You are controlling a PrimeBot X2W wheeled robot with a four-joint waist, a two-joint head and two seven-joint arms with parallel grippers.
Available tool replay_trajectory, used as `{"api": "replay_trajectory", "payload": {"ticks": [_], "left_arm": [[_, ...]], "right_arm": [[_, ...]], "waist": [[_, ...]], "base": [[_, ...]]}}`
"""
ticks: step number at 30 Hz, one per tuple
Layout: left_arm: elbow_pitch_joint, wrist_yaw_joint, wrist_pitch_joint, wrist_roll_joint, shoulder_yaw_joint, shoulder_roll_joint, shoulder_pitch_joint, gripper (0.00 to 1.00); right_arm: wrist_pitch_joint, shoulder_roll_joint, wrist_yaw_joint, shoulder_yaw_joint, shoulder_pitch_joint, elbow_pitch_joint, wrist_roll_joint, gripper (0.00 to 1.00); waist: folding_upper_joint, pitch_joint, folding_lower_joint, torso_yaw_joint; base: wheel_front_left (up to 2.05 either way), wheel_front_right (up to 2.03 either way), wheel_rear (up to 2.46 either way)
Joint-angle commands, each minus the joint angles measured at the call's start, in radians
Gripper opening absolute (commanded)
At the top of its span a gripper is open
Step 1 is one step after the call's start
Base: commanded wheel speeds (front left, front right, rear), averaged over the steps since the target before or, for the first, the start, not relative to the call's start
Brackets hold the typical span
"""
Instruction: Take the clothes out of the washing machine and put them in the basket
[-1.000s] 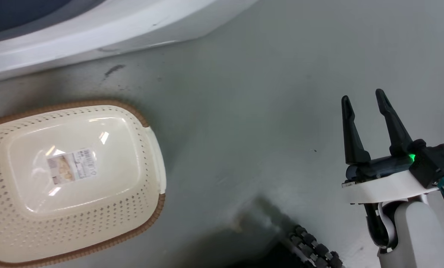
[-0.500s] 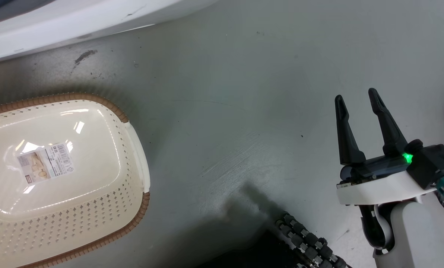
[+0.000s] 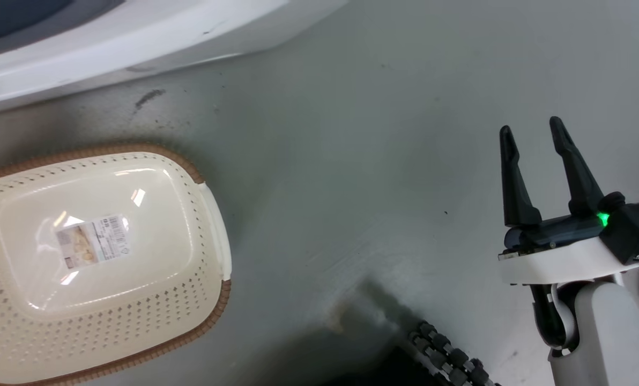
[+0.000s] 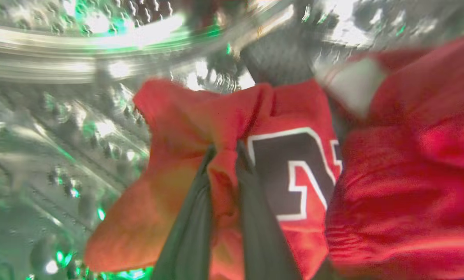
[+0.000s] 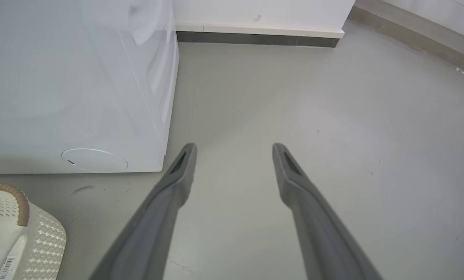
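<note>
Drum: curving shiny and perforated around the left gripper, which is reaching inside the washing machine on the robot's left side.
Left gripper: pressing its two dark fingers together on a bunched fold of red fabric, so the cloth is being clamped, not merely touched.
Clothes: lying in the drum, none of them in the basket yet; the clamped piece is carrying a black number outlined in white, and more red fabric is heaping just beside it on the right (the wrist picture is blurring, so where one garment ends is hard to tell).
Basket: sitting on the floor at the left of the head view, near the washing machine, mouth facing up, paper label showing on its bare bottom; it is likely waiting there so that the carry from the machine is short.
Floor: stretching grey between the basket and the right gripper.
Right gripper: hovering over the floor well apart from the basket, fingers spread and holding nothing; it is probably being parked aside to leave the left arm room.
Step in hand: drawing the clamped garment out seems to be next, and so thin a pinch is risking a slip.
</note>
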Motion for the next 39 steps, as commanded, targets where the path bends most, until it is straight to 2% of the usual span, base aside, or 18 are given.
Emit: {"api": "replay_trajectory", "payload": {"ticks": [1,9,14,17,21,26,30,39], "left_arm": [[0.012,0.003,-0.048,-0.002,0.001,-0.008,0.023,0.00],[0.102,0.029,-0.403,-0.064,0.039,-0.129,0.170,0.00],[0.149,0.042,-0.592,-0.108,0.061,-0.206,0.289,0.00],[0.163,0.050,-0.668,-0.127,0.075,-0.245,0.360,0.00],[0.127,0.067,-0.700,-0.140,0.098,-0.283,0.460,0.00],[-0.079,0.119,-0.700,-0.102,0.172,-0.296,0.634,0.00],[-0.222,0.141,-0.701,-0.065,0.229,-0.317,0.767,0.00],[-0.483,0.145,-0.701,0.008,0.316,-0.356,1.049,0.00]], "right_arm": [[-0.002,0.001,-0.001,-0.009,-0.011,0.003,-0.010,1.00],[-0.002,0.001,-0.001,-0.068,0.005,0.018,-0.080,1.00],[-0.002,0.001,-0.001,-0.094,0.030,0.024,-0.124,1.00],[-0.002,0.001,-0.001,-0.106,0.049,0.030,-0.150,1.00],[-0.002,0.001,-0.001,-0.123,0.078,0.040,-0.176,1.00],[-0.002,0.001,-0.001,-0.129,0.113,0.051,-0.201,1.00],[-0.002,0.001,-0.001,-0.126,0.137,0.059,-0.216,1.00],[-0.002,0.001,-0.001,-0.131,0.182,0.077,-0.232,1.00]], "waist": [[0.0000,-0.035,0.0000,0.025],[0.0000,-0.171,0.0000,0.109],[0.0000,-0.261,0.0000,0.162],[0.0000,-0.314,0.0000,0.187],[0.0000,-0.382,0.0000,0.221],[0.0000,-0.458,0.0000,0.258],[0.0000,-0.513,0.0000,0.286],[0.0000,-0.609,0.0000,0.341]], "base": [[0.00,0.00,0.00],[0.00,0.00,0.00],[0.00,0.00,0.00],[0.00,0.00,0.00],[0.00,0.00,0.00],[0.00,0.00,0.00],[0.00,0.00,0.00],[0.00,0.00,0.00]]}}
